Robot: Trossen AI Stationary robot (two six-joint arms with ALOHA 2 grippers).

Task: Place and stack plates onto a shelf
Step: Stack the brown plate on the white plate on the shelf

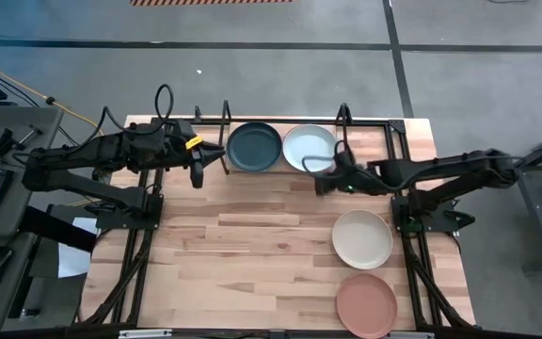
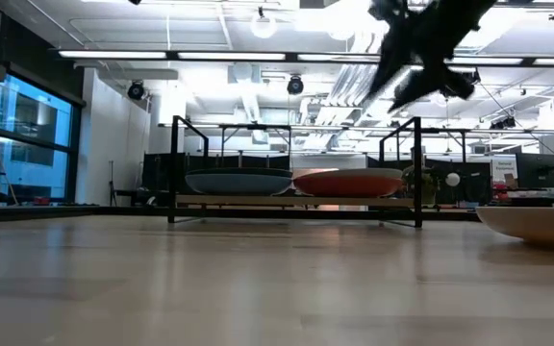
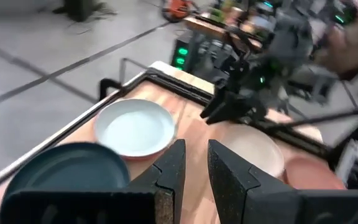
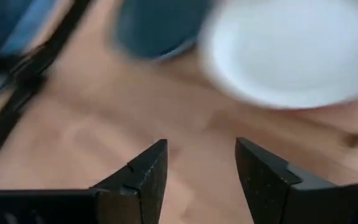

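Stacking Plates on the Shelf: Handling Assessment, Near to Far

Nearest the front edge of the counter (image 1: pixel 252 245) lies the terracotta pink plate (image 1: pixel 366 303), with the cream plate (image 1: pixel 362 238) just beyond it; both sit flat, apart from each other and off the shelf. Judged from their shallow, matte, rigid look, they should be light and stiff, likely breakable if dropped, and not notably slippery. The raised rim is the sensible place to pinch, since the flat well offers no edge.

Further back, the right tool (image 1: pixel 325 179) hangs over bare wood just in front of the shelf, its fingers apart and empty, as the right wrist view confirms. The left tool (image 1: pixel 198 172) waits beside the shelf's left end, fingers slightly apart, holding nothing.

Farthest, the shelf (image 1: pixel 370 123) carries the dark green plate (image 1: pixel 254 148) and the pale mint plate (image 1: pixel 310 148) side by side; the low view shows the same two plates from below, looking blue and coral red.

No brand, label or legible writing is visible.
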